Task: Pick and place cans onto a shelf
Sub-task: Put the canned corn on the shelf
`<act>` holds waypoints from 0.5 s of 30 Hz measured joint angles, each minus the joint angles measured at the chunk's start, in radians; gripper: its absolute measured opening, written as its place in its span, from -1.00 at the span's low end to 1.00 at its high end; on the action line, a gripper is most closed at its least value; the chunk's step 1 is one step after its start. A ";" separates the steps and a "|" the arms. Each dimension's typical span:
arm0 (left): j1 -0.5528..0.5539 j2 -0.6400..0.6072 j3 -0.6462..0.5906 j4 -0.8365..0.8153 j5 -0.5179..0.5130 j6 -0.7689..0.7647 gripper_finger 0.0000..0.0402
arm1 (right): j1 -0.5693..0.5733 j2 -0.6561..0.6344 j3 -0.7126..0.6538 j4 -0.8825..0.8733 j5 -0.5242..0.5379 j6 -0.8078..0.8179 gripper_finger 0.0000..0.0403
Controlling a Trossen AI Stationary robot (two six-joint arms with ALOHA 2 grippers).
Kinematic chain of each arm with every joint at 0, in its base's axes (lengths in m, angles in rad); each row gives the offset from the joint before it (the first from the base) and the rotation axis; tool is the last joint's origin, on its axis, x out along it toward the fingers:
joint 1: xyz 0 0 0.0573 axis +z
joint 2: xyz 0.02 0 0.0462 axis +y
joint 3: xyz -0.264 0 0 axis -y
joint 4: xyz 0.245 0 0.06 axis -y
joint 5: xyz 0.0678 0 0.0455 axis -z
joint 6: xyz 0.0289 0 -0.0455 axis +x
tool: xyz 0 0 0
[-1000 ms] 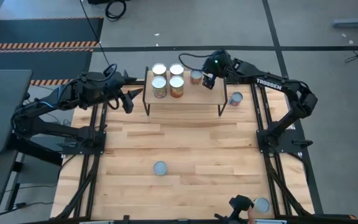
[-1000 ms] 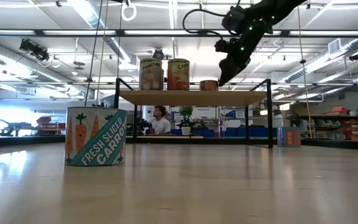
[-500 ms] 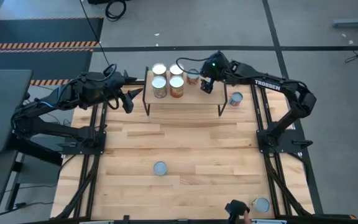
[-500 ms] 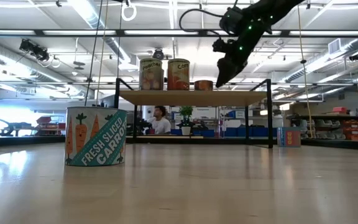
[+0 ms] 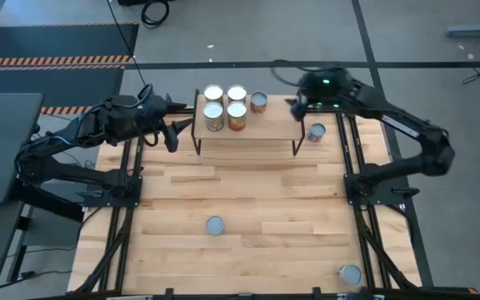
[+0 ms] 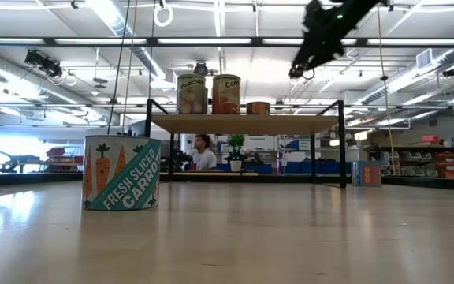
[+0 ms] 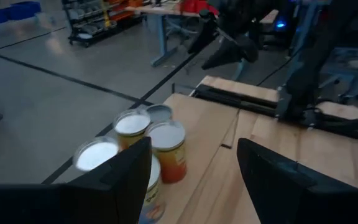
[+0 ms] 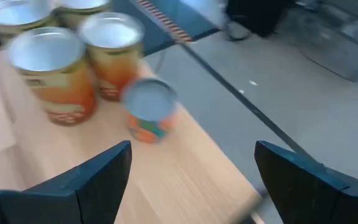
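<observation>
The shelf [image 5: 252, 137] stands at the table's far middle on thin black legs. On it stand several tall orange-labelled cans [image 5: 225, 106] [image 6: 209, 95] and one short can [image 5: 258, 102] [image 8: 147, 114] to their right. Other cans rest on the tabletop: one right of the shelf [image 5: 316, 132], one in the middle [image 5: 215, 225] [image 6: 121, 172], and one at the near right [image 5: 350, 273]. My right gripper [image 5: 295, 107] [image 8: 191, 180] hovers open above the shelf's right end, apart from the short can. My left gripper [image 5: 176, 133] [image 7: 191, 186] waits open at the shelf's left end.
The black frame rails [image 5: 127, 175] run along both sides of the table. Bare wood lies between the shelf and the middle can. In the low view a person [image 6: 203, 154] sits in the room far behind the shelf.
My right gripper has drawn back from the short can toward the table's right edge, risen, and rolled. The short can stays upright on the shelf. A person's hand that showed at the near edge beside the near-right can has gone.
</observation>
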 joint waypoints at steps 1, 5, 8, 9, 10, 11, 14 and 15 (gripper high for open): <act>0.000 0.002 0.000 0.008 0.012 0.000 0.21 | -0.018 -0.037 -0.029 0.000 0.002 0.019 0.73; 0.001 0.003 0.000 0.018 0.020 0.001 0.21 | -0.092 -0.191 -0.186 0.004 0.006 0.112 0.73; 0.001 0.003 0.000 0.030 0.013 -0.017 0.21 | -0.155 -0.306 -0.314 0.069 -0.052 0.258 0.76; 0.001 0.003 0.000 0.039 0.009 -0.018 0.21 | -0.177 -0.337 -0.349 0.079 -0.072 0.299 0.78; 0.001 0.003 0.000 0.050 0.007 -0.017 0.21 | -0.194 -0.362 -0.377 0.079 -0.083 0.327 0.81; 0.003 0.004 0.000 0.063 0.005 -0.015 0.22 | -0.207 -0.379 -0.402 0.077 -0.087 0.351 0.84; 0.030 0.015 0.000 0.105 0.004 -0.014 0.28 | -0.246 -0.403 -0.465 0.083 -0.096 0.418 0.95; 0.044 0.017 0.000 0.109 0.004 -0.014 0.30 | -0.263 -0.407 -0.484 0.099 -0.099 0.445 0.97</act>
